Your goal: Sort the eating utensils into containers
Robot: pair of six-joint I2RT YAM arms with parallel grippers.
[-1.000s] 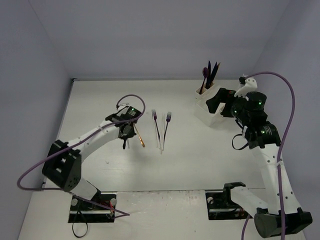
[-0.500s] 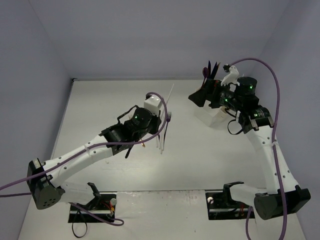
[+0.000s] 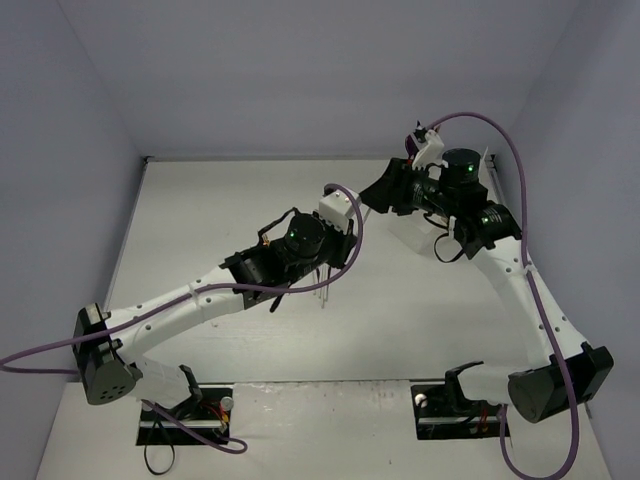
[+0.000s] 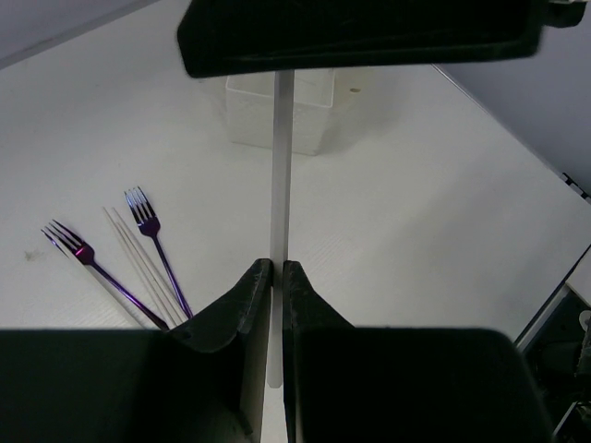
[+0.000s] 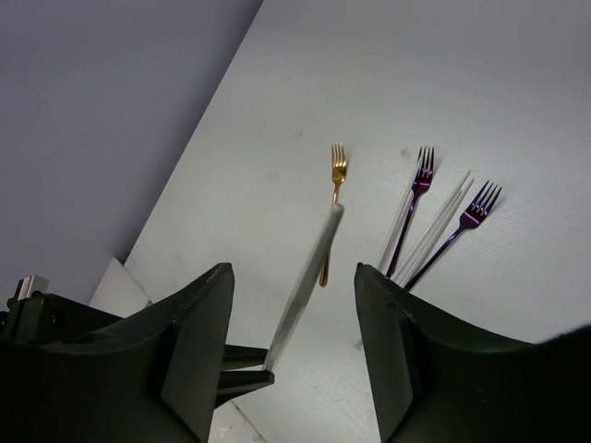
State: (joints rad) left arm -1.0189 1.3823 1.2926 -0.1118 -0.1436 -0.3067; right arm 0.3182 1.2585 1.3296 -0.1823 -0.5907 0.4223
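My left gripper [image 4: 277,268] is shut on the handle of a clear white plastic utensil [image 4: 282,166] and holds it off the table, pointing toward the white containers [image 4: 277,115]. My right gripper [image 5: 294,272] is open, one jaw on either side of the same utensil [image 5: 309,277] without touching it. It appears as a black bar [image 4: 360,32] in the left wrist view. On the table lie a gold fork [image 5: 337,180], two purple forks [image 5: 420,175] [image 5: 476,208] and a few clear utensils [image 5: 443,217]. In the top view both grippers [image 3: 352,212] [image 3: 380,195] meet mid-table.
The purple forks [image 4: 148,221] [image 4: 78,249] and clear utensils [image 4: 138,258] lie left of my left gripper. Grey walls enclose the table on three sides [image 3: 300,80]. The table's right edge [image 4: 517,138] runs near the containers.
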